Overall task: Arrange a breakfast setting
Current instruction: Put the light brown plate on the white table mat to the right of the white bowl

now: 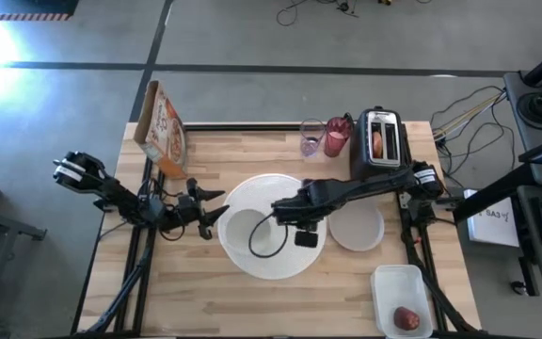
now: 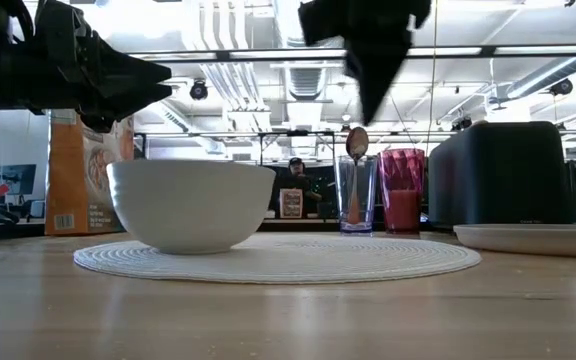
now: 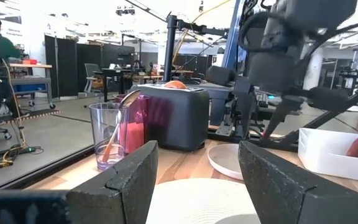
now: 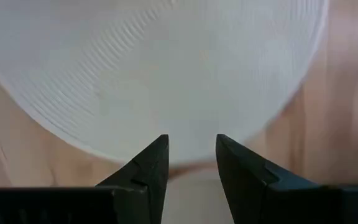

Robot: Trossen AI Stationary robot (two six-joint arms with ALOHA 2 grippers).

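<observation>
We see the small white bowl (image 1: 252, 234) at frame centre on the large round white placemat (image 1: 276, 188), free of both grippers. The right gripper (image 1: 283, 213) hovers just right of it, fingers (image 4: 148, 167) parted, empty. The left gripper (image 1: 216, 206) waits left, spread, empty.

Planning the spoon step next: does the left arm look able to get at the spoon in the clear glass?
Probably yes. The left claw sits open beside the white bowl; the spoon stands in the clear glass at the table's far edge, with bare tabletop between, though it is a long reach.
</observation>
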